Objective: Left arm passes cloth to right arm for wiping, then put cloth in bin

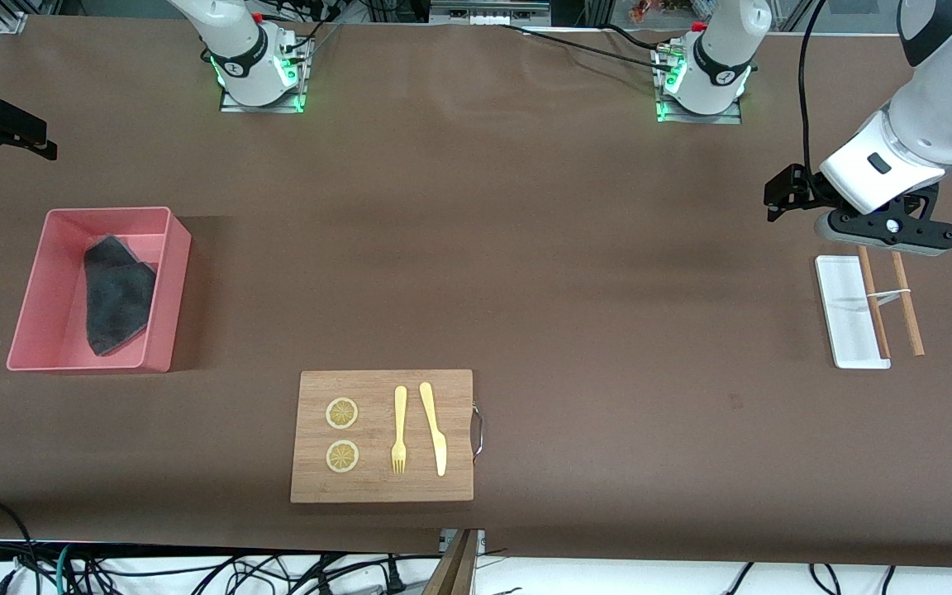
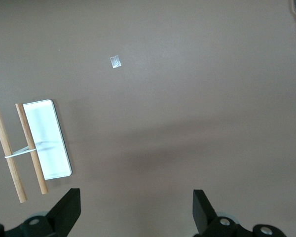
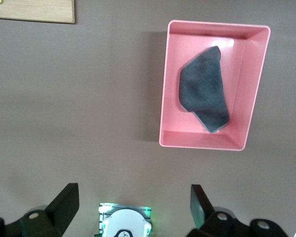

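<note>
The cloth (image 1: 116,295) lies dark grey face up inside the pink bin (image 1: 33,297) at the right arm's end of the table. Both also show in the right wrist view, the cloth (image 3: 203,89) in the bin (image 3: 166,84). My right gripper (image 3: 133,195) is open and empty, high over the table between its own base and the bin. Only a black part of that hand (image 1: 5,128) shows at the edge of the front view. My left gripper (image 1: 889,231) is open and empty, over the table by the white tray; it also shows in the left wrist view (image 2: 135,202).
A wooden board (image 1: 383,487) with two lemon slices, a yellow fork and a yellow knife lies near the front camera. A narrow white tray (image 1: 848,310) and two tied wooden sticks (image 1: 907,302) lie at the left arm's end. A small bit of tape (image 2: 115,61) is on the table.
</note>
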Robot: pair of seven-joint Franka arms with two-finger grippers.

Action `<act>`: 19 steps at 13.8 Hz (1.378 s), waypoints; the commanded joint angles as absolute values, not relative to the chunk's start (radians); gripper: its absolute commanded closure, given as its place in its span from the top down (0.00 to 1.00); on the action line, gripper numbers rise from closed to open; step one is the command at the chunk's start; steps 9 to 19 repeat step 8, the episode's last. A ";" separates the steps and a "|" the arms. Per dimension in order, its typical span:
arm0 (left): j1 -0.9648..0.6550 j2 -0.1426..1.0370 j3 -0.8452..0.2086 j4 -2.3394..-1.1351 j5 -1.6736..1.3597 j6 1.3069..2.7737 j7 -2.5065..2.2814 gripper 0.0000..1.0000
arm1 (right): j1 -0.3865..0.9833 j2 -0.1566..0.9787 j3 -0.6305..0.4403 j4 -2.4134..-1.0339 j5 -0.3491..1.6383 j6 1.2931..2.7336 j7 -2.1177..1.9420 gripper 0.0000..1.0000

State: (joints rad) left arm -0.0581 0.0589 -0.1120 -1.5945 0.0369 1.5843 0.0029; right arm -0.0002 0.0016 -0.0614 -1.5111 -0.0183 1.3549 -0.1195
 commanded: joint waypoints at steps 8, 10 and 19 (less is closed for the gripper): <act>-0.060 0.044 -0.112 -1.589 0.028 1.566 0.005 1.00 | -0.014 0.049 -0.028 -1.447 -0.038 1.322 -0.060 1.00; -0.060 0.044 -0.112 -1.589 0.028 1.566 0.005 1.00 | -0.014 0.049 -0.028 -1.447 -0.038 1.322 -0.060 1.00; -0.060 0.044 -0.112 -1.589 0.028 1.566 0.005 1.00 | -0.014 0.049 -0.028 -1.447 -0.038 1.322 -0.060 1.00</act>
